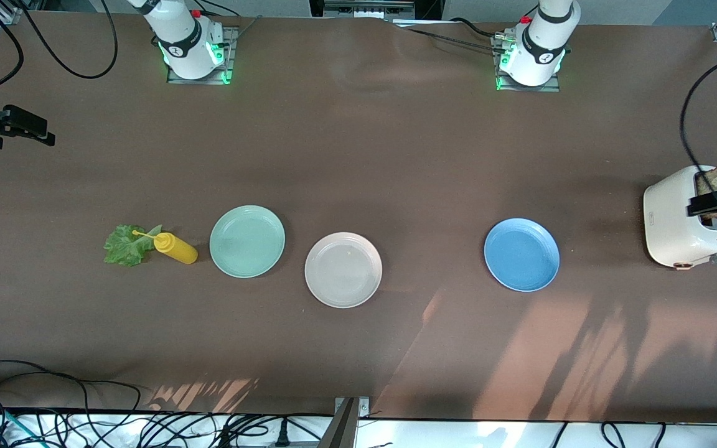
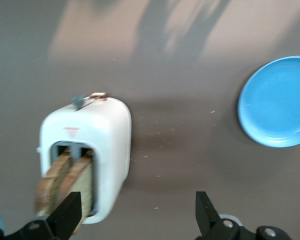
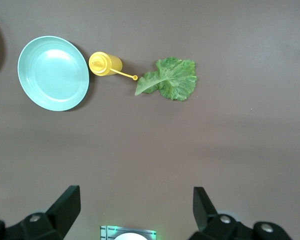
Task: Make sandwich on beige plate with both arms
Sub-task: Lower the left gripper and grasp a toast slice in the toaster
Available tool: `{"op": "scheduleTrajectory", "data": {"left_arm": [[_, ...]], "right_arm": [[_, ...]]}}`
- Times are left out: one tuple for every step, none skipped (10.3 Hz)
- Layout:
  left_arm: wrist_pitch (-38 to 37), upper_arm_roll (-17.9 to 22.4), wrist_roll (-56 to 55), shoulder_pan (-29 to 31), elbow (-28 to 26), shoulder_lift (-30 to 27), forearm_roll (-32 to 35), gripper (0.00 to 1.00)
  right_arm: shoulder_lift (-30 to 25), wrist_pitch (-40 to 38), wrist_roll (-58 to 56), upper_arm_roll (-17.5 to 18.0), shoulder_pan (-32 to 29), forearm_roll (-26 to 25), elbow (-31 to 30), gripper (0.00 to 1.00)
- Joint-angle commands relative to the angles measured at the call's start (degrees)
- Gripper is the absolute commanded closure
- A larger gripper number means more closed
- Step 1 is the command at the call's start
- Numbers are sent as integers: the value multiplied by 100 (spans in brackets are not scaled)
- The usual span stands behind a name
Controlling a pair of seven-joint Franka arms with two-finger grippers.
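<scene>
Bare table (image 1: 358, 155) around beige plate (image 1: 343, 269); left tool (image 2: 137, 212) spread over toaster (image 2: 107, 145); right tool (image 3: 135, 207) spread.

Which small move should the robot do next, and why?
Probably lower the open left gripper onto a toast slice standing in the toaster: the beige plate is still bare. The right gripper waits open.

A robotics lab. Two arm bases (image 1: 193, 46) lit green are bolted to a brown-covered table (image 1: 358, 155). Loose black cables (image 1: 53, 423) trail along its edge.
</scene>
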Motion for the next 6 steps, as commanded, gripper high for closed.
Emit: {"op": "scheduleTrajectory", "data": {"left_arm": [[-11, -67, 602, 668, 29, 195, 161, 0], [-2, -67, 603, 775, 29, 370, 213, 0], [-2, -67, 594, 785, 20, 494, 431, 0], [-2, -76, 533, 785, 20, 573, 573, 1], [-10, -76, 524, 785, -15, 600, 574, 1], [-10, -85, 515, 767, -33, 626, 574, 1]], "right_arm": [[-49, 37, 50, 4, -3, 2, -54, 0], [-49, 45, 50, 4, -3, 2, -54, 0], [-49, 46, 50, 4, -3, 2, -54, 0], [-49, 37, 50, 4, -3, 2, -54, 0], [-49, 37, 50, 4, -3, 2, -54, 0], [-49, 37, 50, 4, -3, 2, -54, 0]]}}
